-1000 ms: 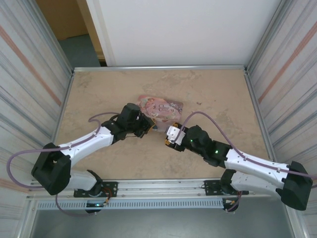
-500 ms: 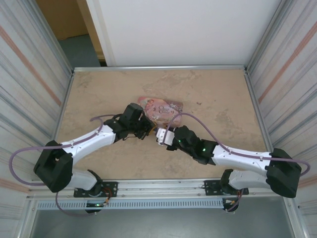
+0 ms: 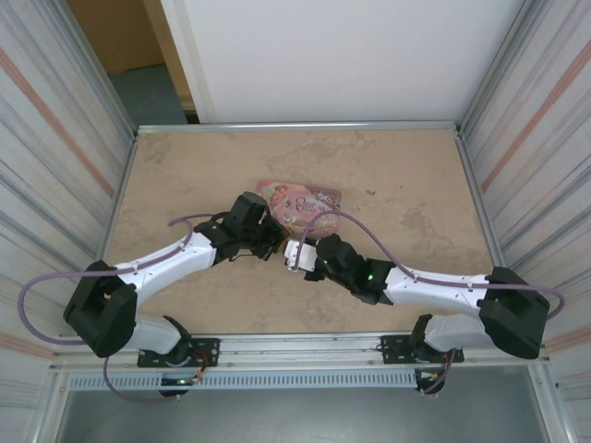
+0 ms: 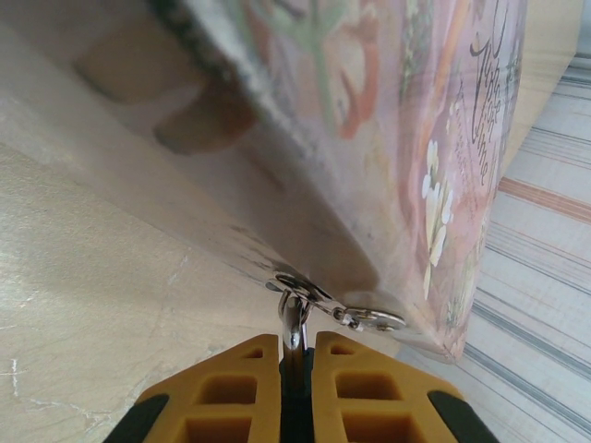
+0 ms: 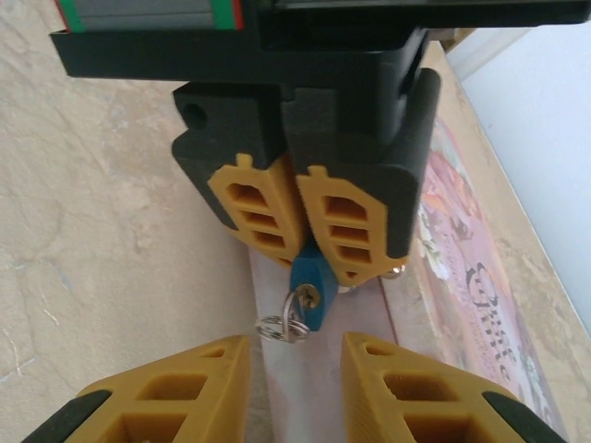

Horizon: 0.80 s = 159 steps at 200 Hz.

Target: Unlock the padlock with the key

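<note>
The small blue padlock [image 5: 312,277] hangs from my left gripper [image 5: 319,263], whose yellow fingers are shut on its upper part. In the left wrist view, my left gripper [image 4: 295,346] pinches the silvery shackle [image 4: 294,318], which passes through a metal loop on the pink tin [image 4: 388,111]. The key [image 5: 297,302] sits in the brass keyhole at the padlock's lower end, and its ring [image 5: 280,326] dangles below. My right gripper [image 5: 295,343] is open, its fingertips just short of the ring on either side. Seen from above, the two grippers [image 3: 272,242] [image 3: 294,254] nearly meet at the tin's near edge.
The pink illustrated tin [image 3: 300,201] lies flat in the middle of the beige table [image 3: 397,166]. Metal-framed walls [image 3: 517,138] close in both sides. A purple cable [image 3: 355,221] arcs over the right arm.
My right arm has swung left, toward the left gripper and the padlock, and its jaws have narrowed. The left gripper has kept its hold and barely moved.
</note>
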{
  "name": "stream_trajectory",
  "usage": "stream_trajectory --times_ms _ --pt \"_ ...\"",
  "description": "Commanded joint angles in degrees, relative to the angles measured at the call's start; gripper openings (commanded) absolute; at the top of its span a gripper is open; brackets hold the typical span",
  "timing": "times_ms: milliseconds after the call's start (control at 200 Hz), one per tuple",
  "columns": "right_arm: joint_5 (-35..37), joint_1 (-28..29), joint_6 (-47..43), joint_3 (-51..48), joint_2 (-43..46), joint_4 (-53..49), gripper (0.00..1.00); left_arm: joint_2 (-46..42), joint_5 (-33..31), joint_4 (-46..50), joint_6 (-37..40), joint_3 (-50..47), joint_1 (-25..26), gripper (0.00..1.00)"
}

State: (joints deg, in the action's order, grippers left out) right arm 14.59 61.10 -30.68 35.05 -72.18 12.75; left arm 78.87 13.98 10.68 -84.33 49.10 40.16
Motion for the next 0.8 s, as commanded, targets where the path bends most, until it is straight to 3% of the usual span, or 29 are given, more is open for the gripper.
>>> stream_trajectory --times_ms 0,471,792 --pt "-0.2 0.5 -0.9 2.2 -1.1 2.2 0.30 0.0 0.9 -1.8 -1.0 1.4 0.4 0.00" --pt "2.5 0.6 0.5 2.0 -3.7 6.7 0.18 0.4 1.4 -2.8 -1.1 1.1 0.4 0.00" --pt "4.1 0.6 4.6 1.7 -5.2 9.1 0.00 0.8 2.0 -4.0 -1.9 0.8 0.6 0.00"
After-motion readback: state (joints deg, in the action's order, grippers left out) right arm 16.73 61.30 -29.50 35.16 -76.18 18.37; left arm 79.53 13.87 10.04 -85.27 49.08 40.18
